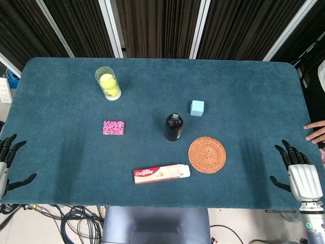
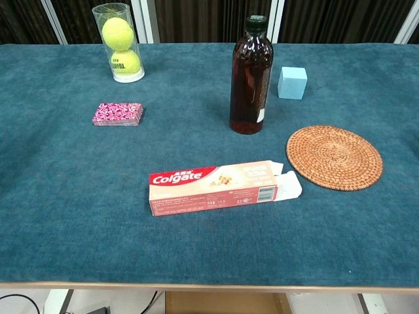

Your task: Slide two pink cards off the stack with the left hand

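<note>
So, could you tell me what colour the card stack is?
Pink with a white pattern, the card stack shows best in the chest view.

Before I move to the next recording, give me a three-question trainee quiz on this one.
1. True or false: the left hand is touching the stack of pink patterned cards.
2. Which thing lies nearest the round woven rattan coaster? A) clear tube of yellow tennis balls B) red and white Colgate toothpaste box C) the card stack
3. Fill in: the dark brown glass bottle stands ____ on the blue felt table.

Key: 1 false, the hand is held open above the table's near edge, as is the right hand. 2 B. 3 upright.
</note>
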`<state>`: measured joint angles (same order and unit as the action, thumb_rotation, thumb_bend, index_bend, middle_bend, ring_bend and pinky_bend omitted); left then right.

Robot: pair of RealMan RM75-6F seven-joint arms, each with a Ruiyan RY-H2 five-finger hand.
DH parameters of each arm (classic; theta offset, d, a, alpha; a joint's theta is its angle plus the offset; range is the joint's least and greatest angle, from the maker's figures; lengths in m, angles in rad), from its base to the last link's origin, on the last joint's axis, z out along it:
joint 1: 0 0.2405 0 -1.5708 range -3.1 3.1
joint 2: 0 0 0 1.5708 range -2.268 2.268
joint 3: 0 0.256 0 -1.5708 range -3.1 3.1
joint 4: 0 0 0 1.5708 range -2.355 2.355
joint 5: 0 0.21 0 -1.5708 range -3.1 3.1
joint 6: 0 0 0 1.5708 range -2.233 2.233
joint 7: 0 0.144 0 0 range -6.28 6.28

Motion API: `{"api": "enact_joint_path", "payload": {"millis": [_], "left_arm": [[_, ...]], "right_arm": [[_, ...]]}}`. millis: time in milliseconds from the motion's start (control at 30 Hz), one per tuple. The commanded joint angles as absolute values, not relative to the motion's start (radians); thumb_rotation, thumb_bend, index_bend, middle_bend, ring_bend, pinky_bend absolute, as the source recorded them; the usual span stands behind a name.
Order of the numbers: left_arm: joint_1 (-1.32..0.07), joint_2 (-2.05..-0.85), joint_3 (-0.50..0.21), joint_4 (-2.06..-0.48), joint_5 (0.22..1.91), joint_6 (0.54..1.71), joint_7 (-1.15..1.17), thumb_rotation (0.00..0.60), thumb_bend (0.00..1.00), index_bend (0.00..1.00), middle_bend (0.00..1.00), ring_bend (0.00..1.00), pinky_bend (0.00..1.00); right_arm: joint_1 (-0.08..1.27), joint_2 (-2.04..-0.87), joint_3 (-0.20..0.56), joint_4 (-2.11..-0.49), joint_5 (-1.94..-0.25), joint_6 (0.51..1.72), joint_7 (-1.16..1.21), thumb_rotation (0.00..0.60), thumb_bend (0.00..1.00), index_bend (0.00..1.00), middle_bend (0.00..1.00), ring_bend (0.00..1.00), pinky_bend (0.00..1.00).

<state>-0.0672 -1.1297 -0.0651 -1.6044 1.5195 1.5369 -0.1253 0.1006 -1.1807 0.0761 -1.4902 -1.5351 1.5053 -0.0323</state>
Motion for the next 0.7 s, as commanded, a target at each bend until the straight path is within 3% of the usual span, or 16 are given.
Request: {"api": "enact_joint_path", "payload": {"millis": [33,467,700], "left_arm": [[-0.068,-1.126,-0.066,-1.613,1.515,1.534,-0.118,0.6,0.07,0.21,0.1,0.0,0.0],[-0.075,-1.14,-0.06,-1.63,1.504,1.515,-0.09,0.6,0.07,0.2,0.1,0.0,0.0],[-0.106,-1.124,-0.075,-1.677,1.455,1.444,-0.098,0.6,0.07,0.22,0.1,0.0,0.0]], "right_arm": [[0.1,-1.179,0.074,-1.492,-1.538,1.507,-0.034,0.6,0.14,0.13,0.05,0.12,0.23],[0.095,-1.164,0.081,-1.513,-1.512,1.502,-0.021,0.6,0.12,0.13,0.05,0.12,0.23],[0.087,-1.155,0.083,-1.513,-1.492,1.496,-0.004,0.6,0.11,0.13,0.05,0.12,0.23]]}}
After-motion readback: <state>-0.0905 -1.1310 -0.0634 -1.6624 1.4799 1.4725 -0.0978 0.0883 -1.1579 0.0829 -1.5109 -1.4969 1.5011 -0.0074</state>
